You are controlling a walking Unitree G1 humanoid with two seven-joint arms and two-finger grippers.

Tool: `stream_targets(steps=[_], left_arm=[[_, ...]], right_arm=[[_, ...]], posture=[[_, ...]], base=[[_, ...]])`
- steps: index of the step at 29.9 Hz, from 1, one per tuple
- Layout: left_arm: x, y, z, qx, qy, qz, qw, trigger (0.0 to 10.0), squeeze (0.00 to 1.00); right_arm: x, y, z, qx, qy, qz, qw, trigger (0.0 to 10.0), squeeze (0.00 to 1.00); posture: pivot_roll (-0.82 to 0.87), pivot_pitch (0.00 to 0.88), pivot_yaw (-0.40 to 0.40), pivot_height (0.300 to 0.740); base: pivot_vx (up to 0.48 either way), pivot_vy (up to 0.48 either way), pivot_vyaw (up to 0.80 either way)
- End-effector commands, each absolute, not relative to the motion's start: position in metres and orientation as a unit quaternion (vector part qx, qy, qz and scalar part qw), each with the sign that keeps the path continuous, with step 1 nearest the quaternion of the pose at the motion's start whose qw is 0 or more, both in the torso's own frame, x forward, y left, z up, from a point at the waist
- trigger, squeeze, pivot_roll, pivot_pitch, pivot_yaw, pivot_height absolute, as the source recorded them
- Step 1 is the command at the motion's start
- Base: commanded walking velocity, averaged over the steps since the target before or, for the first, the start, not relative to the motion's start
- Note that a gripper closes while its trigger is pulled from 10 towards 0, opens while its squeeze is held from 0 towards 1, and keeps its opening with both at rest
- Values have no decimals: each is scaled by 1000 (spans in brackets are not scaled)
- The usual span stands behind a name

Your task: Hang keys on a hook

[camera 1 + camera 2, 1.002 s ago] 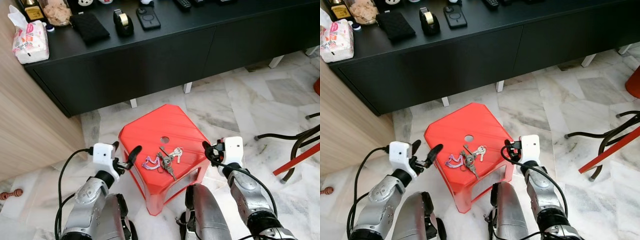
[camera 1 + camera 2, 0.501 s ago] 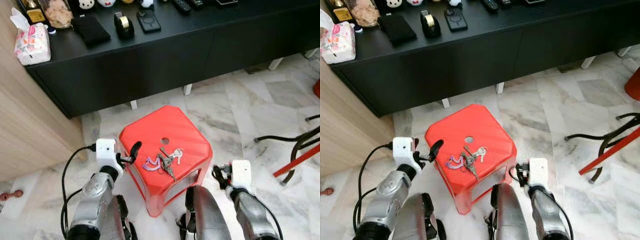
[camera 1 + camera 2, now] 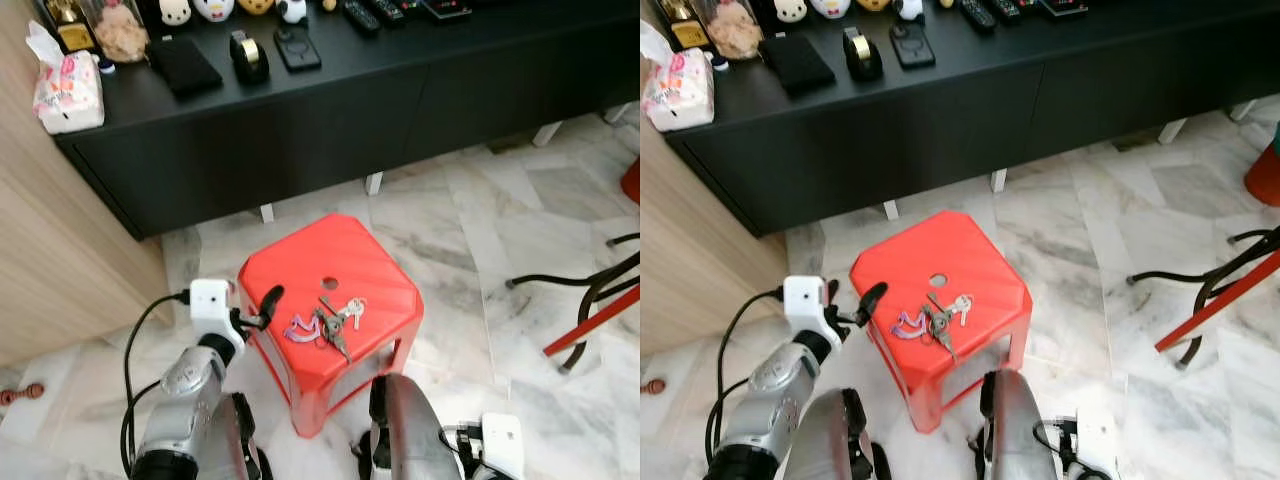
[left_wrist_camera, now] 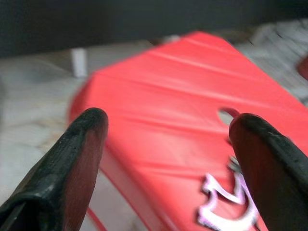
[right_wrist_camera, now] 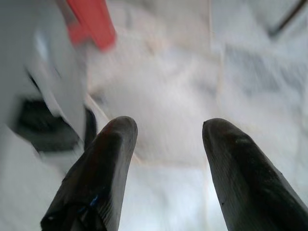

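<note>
A bunch of silver keys with a pink charm lies on top of a red plastic stool, near its front edge. My left gripper hovers open at the stool's left edge, a short way from the charm. In the left wrist view its fingers frame the stool top and the charm. My right gripper hangs open low beside my body over the marble floor; its white wrist block sits at the bottom right, away from the stool.
A low black cabinet runs behind the stool, carrying a tissue pack, a tape dispenser, a phone and remotes. A wooden panel stands on the left. Black chair legs and a red bar lie on the right.
My right arm has dropped from beside the stool's right edge down to the bottom of the view. The left gripper stays open at the stool's left edge. The camera has tilted up slightly.
</note>
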State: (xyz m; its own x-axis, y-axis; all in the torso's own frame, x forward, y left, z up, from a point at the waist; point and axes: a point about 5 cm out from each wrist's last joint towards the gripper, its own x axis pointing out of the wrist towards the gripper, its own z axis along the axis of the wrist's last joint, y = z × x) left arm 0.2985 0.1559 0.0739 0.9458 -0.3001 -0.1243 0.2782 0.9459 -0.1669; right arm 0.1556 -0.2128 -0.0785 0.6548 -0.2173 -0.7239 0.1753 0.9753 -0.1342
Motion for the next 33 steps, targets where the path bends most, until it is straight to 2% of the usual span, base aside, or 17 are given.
stream_targets(steps=[1,5,10,15,19,33], left_arm=[[294,154,65,-56,106,-171,978,10000,0],[295,149,60,-42,137,-184,972,10000,0],[304,133,63,-94,165,-219,957,10000,0],[312,136,60,-73,161,-185,967,10000,0],[310,146,58,-52,143,-129,980,10000,0],[310,155,57,-36,128,-100,986,10000,0]], right_arm=[[138,-219,-88,-32,441,-124,888,10000,0],[133,-220,-92,-33,456,-126,881,10000,0],[134,-215,-94,-37,470,-119,874,10000,0],[137,-212,-95,-37,471,-113,874,10000,0],[131,-212,-98,-37,487,-111,866,10000,0],[118,-211,-104,-43,511,-105,852,10000,0]], posture=[[-164,187,-25,593],[-163,187,-24,593],[-160,185,-25,593],[-169,181,-17,593],[-167,180,-17,593],[-170,168,-12,593]], base=[[0,0,0],[0,0,0],[0,0,0],[0,0,0],[0,0,0],[0,-403,0]])
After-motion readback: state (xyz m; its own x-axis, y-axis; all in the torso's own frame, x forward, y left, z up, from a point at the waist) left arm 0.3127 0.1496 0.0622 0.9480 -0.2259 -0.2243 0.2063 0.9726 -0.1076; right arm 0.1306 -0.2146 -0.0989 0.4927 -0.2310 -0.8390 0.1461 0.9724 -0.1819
